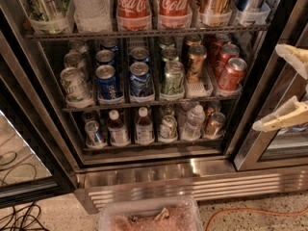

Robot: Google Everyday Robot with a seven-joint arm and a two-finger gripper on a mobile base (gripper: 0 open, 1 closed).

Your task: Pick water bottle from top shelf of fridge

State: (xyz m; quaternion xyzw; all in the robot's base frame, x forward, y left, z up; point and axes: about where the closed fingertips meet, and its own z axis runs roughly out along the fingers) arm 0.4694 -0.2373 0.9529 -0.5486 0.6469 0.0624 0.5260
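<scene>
Camera view: gripper (267,88) hangs at the right edge, outside the fridge (192,170), fingers spread wide, holding nothing, well apart from the water bottle (91,6). It stands second from left on the top shelf (159,33), just beside the Coca-Cola cans (132,1); its top is cut off. Probably thin ribbed plastic: gives under squeeze, fairly heavy if full, maybe slick. Mid-body on the ribs looks the best hold. Clear bins (134,22) hold the Cokes; lower racks hold cans (108,81) and small bottles (143,126); floor tub (144,208) contents unclear.
</scene>
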